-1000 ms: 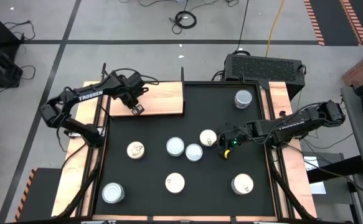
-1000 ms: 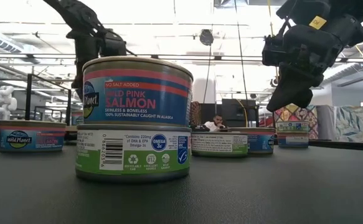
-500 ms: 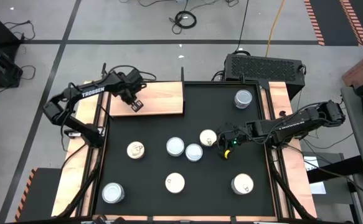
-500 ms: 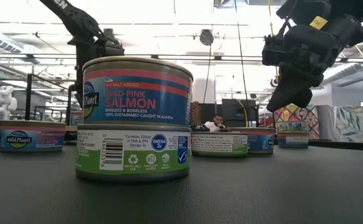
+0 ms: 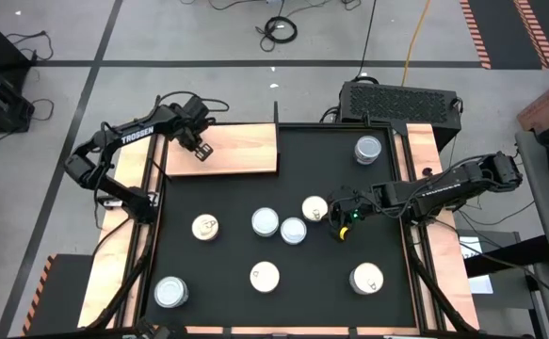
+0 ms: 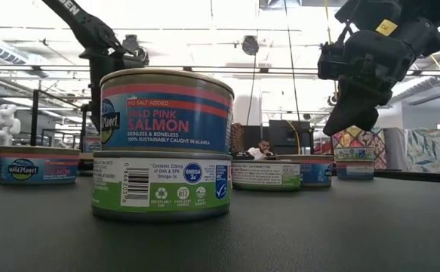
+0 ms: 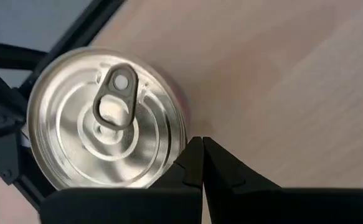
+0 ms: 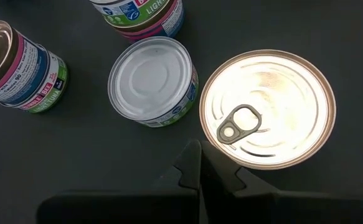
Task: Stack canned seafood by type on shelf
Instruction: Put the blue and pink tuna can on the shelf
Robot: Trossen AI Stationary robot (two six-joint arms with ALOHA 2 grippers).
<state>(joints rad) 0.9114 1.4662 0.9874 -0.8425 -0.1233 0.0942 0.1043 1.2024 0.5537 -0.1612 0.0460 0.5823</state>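
Observation:
My left gripper point(image 5: 201, 152) is shut and points down over the far left part of the wooden shelf point(image 5: 246, 151). In the left wrist view a pull-tab tin point(image 7: 106, 118) stands on the shelf point(image 7: 281, 81) near its corner, right beside my fingertips point(image 7: 201, 149); the arm hides it from above. My right gripper point(image 5: 342, 229) is shut and hangs above the black mat beside a gold-topped tin point(image 8: 268, 109). Several more tins stand on the mat, among them a pale-topped one point(image 8: 153, 81) and a two-high stack point(image 6: 163, 143). My left gripper has its shut fingertips right at the side of the pull-tab tin's rim point(image 7: 182, 134), coming from above. I cannot tell whether they touch it. The tin stands upright on the shelf.
A two-high stack stands at the far right point(image 5: 368, 149), and single tins stand at the near left point(image 5: 171, 293) and near right point(image 5: 366, 279) of the mat. A black box point(image 5: 401, 99) sits beyond the table's far edge. Most of the shelf's right part is bare wood.
My left gripper, still shut, has moved over the shelf toward the table's far edge and a little to the left, while the arm swung that way. My right arm has kept still.

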